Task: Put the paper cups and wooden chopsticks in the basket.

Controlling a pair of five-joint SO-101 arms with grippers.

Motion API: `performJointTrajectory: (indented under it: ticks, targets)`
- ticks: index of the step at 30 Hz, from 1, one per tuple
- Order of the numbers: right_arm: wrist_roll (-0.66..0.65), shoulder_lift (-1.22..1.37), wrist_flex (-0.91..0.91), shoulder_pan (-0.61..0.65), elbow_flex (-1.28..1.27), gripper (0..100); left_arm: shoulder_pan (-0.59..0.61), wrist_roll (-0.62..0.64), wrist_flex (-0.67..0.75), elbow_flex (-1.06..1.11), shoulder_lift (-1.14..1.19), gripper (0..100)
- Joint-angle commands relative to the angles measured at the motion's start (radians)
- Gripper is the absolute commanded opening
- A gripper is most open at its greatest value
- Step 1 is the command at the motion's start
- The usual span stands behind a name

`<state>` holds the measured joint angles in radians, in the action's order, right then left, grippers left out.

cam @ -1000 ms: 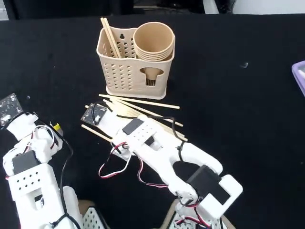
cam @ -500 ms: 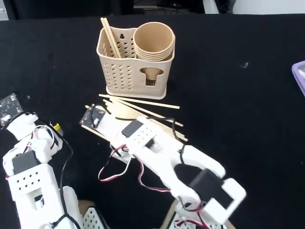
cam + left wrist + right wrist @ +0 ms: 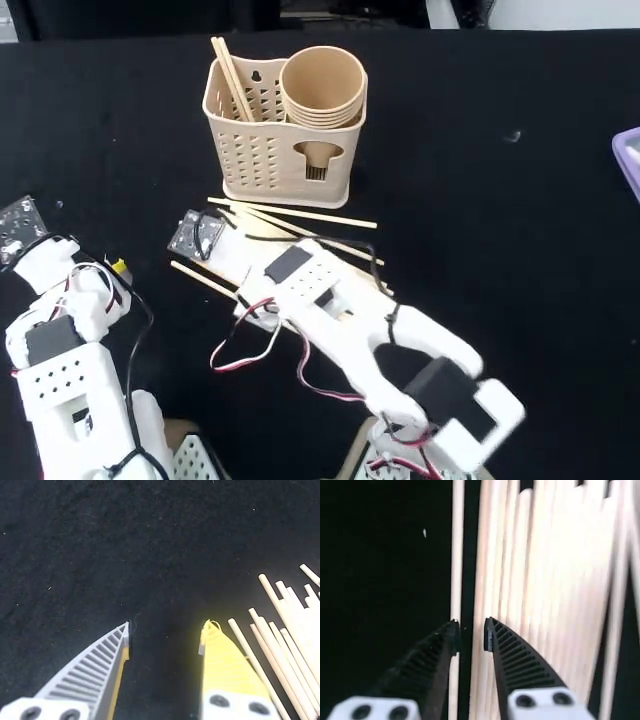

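A beige perforated basket stands at the back of the black table. It holds a stack of paper cups and a pair of wooden chopsticks. Several loose chopsticks lie fanned in front of it. My right arm stretches low across them. In the right wrist view my right gripper hovers just over the pile, open by a narrow gap, with a single chopstick at one fingertip. My left gripper is open over bare cloth, chopstick ends beside its yellow finger.
My left arm sits at the front left corner, well away from the basket. A purple object pokes in at the right edge. Red, white and black cables hang off the right arm.
The right arm has shifted a little: its wrist edged toward the basket and its elbow swung outward to the right. The left arm and basket stayed still.
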<state>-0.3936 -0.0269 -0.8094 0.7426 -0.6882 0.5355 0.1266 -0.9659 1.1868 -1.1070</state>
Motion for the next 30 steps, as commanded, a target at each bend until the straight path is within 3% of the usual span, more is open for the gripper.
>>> performJointTrajectory:
  ticks: [1,7,11,19,25,30]
  targets:
    - [-0.012,0.058,0.046,-0.021,0.005,9.6,0.008,0.002,0.012,-0.004,0.003,23]
    - [-0.014,0.031,-0.049,0.014,0.041,8.5,0.008,0.002,0.014,-0.004,0.003,23]
    - [-0.008,-0.015,-0.077,0.078,0.027,1.1,0.008,0.002,0.014,-0.004,0.003,23]
    - [-0.006,-0.030,-0.077,0.089,0.021,3.6,0.008,0.002,0.012,-0.004,0.003,23]
    - [-0.005,-0.030,-0.077,0.094,0.019,16.7,0.008,0.002,0.012,-0.004,0.003,23]
    - [-0.005,-0.028,-0.060,0.095,0.018,17.4,0.008,0.002,0.015,-0.004,0.003,23]
